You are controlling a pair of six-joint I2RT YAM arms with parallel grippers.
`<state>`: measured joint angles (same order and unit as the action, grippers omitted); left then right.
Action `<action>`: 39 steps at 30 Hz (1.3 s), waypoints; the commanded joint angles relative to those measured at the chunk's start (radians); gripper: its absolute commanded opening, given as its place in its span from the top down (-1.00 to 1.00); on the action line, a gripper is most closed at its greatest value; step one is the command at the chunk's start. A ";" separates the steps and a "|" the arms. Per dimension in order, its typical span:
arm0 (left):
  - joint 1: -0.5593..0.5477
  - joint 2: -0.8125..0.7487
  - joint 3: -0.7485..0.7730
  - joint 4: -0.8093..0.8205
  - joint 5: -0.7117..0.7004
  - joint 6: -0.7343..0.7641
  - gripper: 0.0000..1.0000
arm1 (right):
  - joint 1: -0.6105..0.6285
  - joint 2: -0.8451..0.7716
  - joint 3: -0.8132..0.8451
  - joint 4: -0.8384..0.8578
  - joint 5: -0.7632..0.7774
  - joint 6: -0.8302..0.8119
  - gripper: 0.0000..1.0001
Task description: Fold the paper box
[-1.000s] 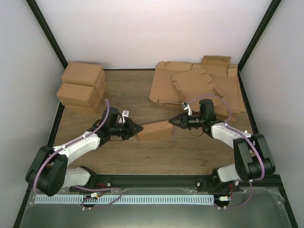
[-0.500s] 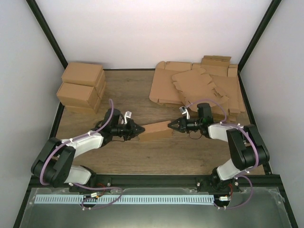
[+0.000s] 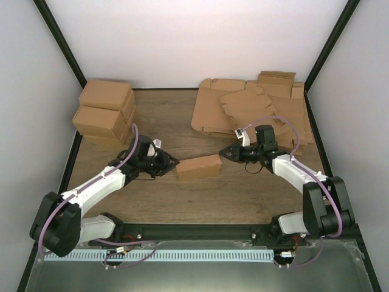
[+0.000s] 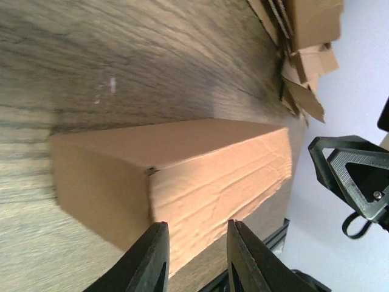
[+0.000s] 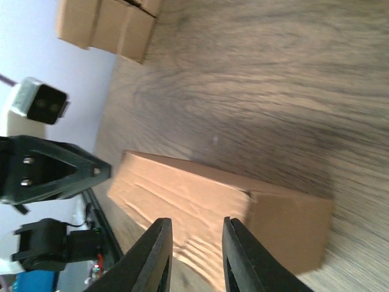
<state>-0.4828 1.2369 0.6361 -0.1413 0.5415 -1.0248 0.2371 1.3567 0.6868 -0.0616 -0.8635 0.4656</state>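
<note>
The paper box (image 3: 199, 166) lies closed on the wooden table, a small brown carton between both arms. My left gripper (image 3: 173, 163) is at its left end, jaws slightly apart and empty. In the left wrist view the box (image 4: 200, 164) lies just beyond the gripper (image 4: 196, 226). My right gripper (image 3: 225, 153) is just off its right end, jaws slightly apart and empty. In the right wrist view the box (image 5: 200, 194) lies just past the gripper (image 5: 197, 222).
Several finished brown cartons (image 3: 104, 111) are stacked at the back left, also in the right wrist view (image 5: 103, 24). A pile of flat cardboard blanks (image 3: 252, 109) lies at the back right, close behind the right arm. Black frame posts stand at the table edges.
Both grippers were against the box ends half a second ago. They have backed off a little, and the box rests flat on the table.
</note>
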 commanded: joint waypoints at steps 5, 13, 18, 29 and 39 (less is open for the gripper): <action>0.004 0.008 -0.024 -0.103 -0.053 0.040 0.43 | 0.038 0.004 0.035 -0.153 0.183 -0.093 0.48; 0.003 0.028 -0.018 -0.087 -0.040 0.041 0.66 | 0.092 0.019 0.055 -0.171 0.236 -0.095 0.70; 0.003 0.035 -0.022 -0.084 -0.032 0.043 0.76 | 0.106 0.009 0.056 -0.178 0.235 -0.096 0.80; -0.002 0.073 -0.013 -0.077 -0.009 0.067 0.93 | 0.149 0.008 0.096 -0.247 0.287 -0.122 0.99; -0.028 0.165 0.009 -0.152 -0.077 0.126 0.92 | 0.241 0.060 0.095 -0.281 0.452 -0.135 0.98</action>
<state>-0.4774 1.3190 0.6533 -0.1909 0.5499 -0.9558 0.3931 1.3697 0.7673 -0.2729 -0.4702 0.3511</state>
